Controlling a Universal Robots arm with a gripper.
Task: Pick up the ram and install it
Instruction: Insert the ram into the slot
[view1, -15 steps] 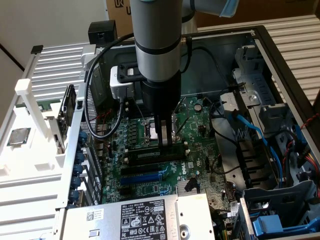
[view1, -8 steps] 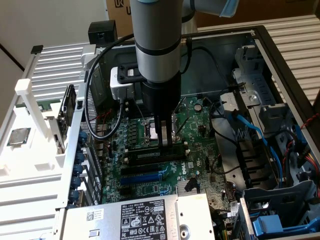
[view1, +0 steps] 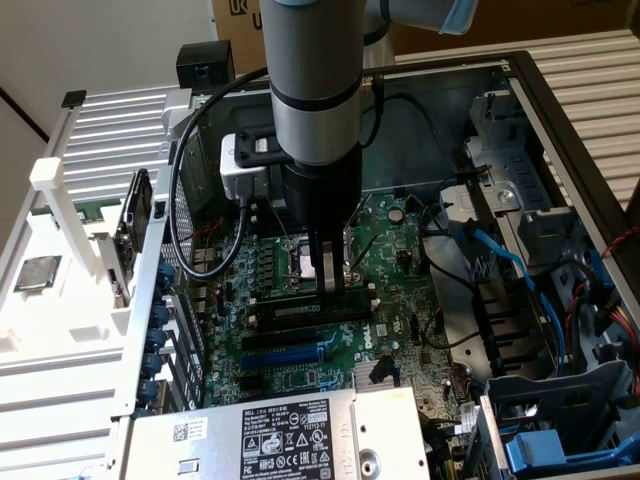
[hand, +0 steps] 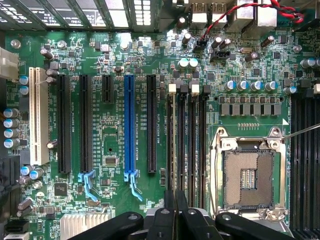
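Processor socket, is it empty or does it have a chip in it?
Empty. In the wrist view the processor socket shows its bare grid of contact pins inside the metal frame, with no silver chip seated on them.

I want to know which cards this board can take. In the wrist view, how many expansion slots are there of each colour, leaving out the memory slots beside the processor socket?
white slot: 1
blue slot: 1
black slots: 4 (three long, one short)
Total: 6
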